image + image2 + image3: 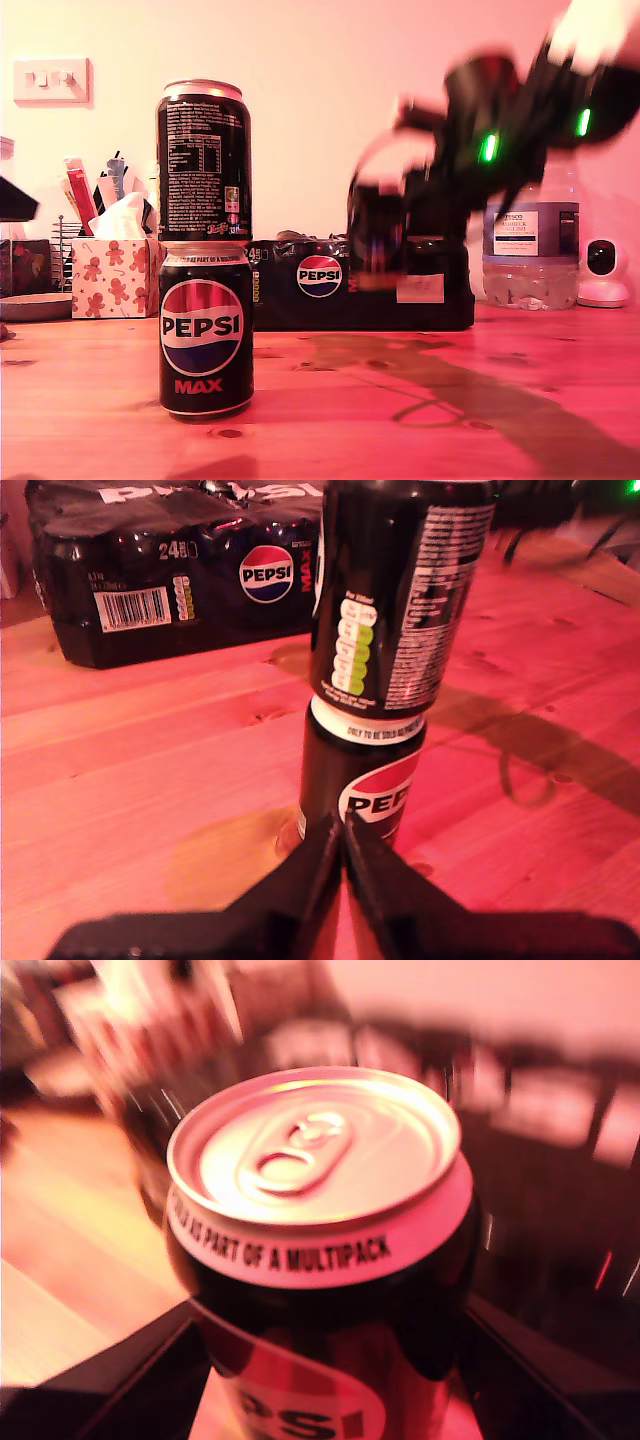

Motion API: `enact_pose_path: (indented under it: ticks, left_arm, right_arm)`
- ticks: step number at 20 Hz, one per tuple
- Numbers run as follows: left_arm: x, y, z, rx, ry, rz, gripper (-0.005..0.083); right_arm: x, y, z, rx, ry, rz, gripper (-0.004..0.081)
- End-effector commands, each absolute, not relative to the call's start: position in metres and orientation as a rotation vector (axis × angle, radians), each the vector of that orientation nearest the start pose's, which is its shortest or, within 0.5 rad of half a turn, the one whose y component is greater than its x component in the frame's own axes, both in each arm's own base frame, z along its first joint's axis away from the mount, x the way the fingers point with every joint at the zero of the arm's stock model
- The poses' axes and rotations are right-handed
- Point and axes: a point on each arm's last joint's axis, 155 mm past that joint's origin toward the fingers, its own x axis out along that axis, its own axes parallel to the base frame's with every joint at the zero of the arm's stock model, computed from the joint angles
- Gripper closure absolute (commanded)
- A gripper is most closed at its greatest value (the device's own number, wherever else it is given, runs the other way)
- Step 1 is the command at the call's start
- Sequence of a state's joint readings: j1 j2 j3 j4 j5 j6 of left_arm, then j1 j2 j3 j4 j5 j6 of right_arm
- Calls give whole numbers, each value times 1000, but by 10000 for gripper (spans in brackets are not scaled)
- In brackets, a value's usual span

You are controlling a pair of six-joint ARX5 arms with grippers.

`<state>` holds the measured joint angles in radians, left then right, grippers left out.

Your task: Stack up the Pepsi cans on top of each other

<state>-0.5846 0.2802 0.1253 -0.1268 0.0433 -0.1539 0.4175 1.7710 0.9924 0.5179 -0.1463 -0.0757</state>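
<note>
Black aluminium, stacked two high: one Pepsi can [206, 335] stands on the wooden table [450, 400] with a second can [203, 160] upright on its rim, at the exterior view's left. The second gripper [330, 1380], motion-blurred, clamps a third can [378, 235] with its long axis vertical and tab up. That can sits to the exterior view's right of the stack and below its top, so the move likely runs up and across. The first gripper [343, 840], nearer the stack, has its jaws pressed together, empty.
</note>
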Motion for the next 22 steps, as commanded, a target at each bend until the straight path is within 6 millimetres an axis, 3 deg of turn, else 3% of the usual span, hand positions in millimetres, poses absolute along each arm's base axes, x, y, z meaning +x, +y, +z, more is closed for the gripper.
enact_pose_path:
  ticks: [1,4,9,18,22]
  left_arm:
    - [210,-148,125,-68,317,-601,796]
    - [207,-146,129,-72,298,-603,796]
    - [203,-144,126,-67,309,-605,796]
    - [203,-144,128,-69,302,-605,796]
    - [203,-144,128,-69,301,-605,796]
  right_arm:
    - [461,251,213,-116,149,603,460]
    - [441,261,237,-136,129,637,460]
    - [411,268,256,-144,150,678,459]
    - [378,255,289,-135,160,689,458]
    - [369,251,283,-119,216,690,460]
